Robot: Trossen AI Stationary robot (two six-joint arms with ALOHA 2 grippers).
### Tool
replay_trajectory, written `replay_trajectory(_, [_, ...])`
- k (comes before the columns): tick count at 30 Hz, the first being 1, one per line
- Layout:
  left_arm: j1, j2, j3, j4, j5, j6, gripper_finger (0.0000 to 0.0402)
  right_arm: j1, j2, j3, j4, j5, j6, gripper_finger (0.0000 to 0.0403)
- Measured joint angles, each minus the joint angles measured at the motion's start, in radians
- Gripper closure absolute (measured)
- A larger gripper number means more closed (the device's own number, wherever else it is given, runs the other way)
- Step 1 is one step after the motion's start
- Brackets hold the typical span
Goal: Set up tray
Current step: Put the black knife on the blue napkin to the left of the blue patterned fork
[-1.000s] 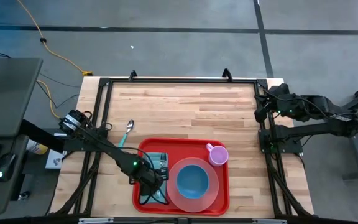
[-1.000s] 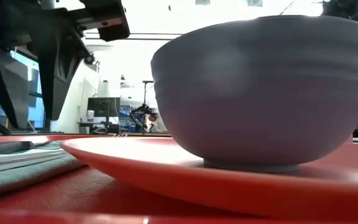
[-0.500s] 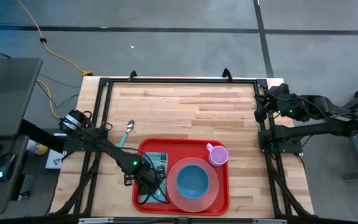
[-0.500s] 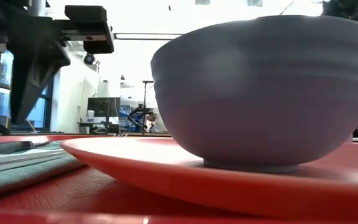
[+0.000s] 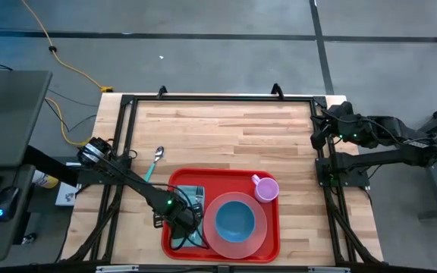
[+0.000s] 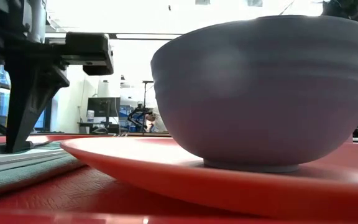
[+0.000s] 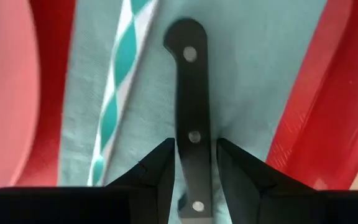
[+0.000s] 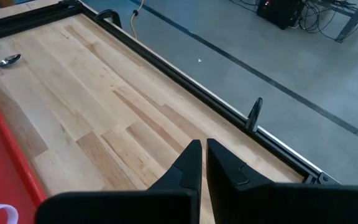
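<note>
The red tray [image 5: 271,239] lies at the table's near middle. On it are a pink plate [image 5: 211,236] with a blue bowl [image 5: 235,219], a pink cup [image 5: 265,188] and a pale teal napkin [image 7: 253,81]. On the napkin lie a black-handled knife [image 7: 192,93] and a fork with a teal-and-white striped handle [image 7: 120,81]. My left gripper [image 7: 194,163] is low over the napkin, open, with one finger close on each side of the knife's handle. A spoon [image 5: 156,158] lies on the wood to the left of the tray. My right gripper [image 8: 199,163] is shut and empty at the table's far right. My left gripper comes from above, pointing down, its fingers [image 7: 160,168] across the knife's handle at its blade-side part [image 7: 195,149]. I cannot tell whether they touch the handle. The knife lies flat on the napkin. In the low view a fingertip [image 6: 8,144] reaches down to the napkin.
The plate and bowl stand just right of the napkin, and the tray's raised rim [image 7: 303,124] is just on its left. Bare wood [image 5: 226,133] lies beyond the tray. A black frame [image 5: 218,97] runs round the table.
My left gripper has gone down onto the napkin and a little to the left, and now stands astride the knife's handle. The knife, napkin and fork have stayed where they were.
</note>
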Motion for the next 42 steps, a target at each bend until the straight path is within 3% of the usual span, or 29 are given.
replay_trajectory(16, [0.001,0.028,0.003,0.053,0.057,-0.010,0.0256,0.000,-0.001,0.000,0.000,0.000,-0.007,0.0403])
replay_trajectory(24, [0.001,0.037,0.006,0.051,0.059,-0.034,0.0327,0.000,-0.005,0.000,0.000,-0.003,-0.007,0.0403])
replay_trajectory(42, [0.001,0.042,0.089,-0.112,-0.032,-0.001,0.0327,0.000,-0.005,0.000,0.000,-0.003,-0.015,0.0403])
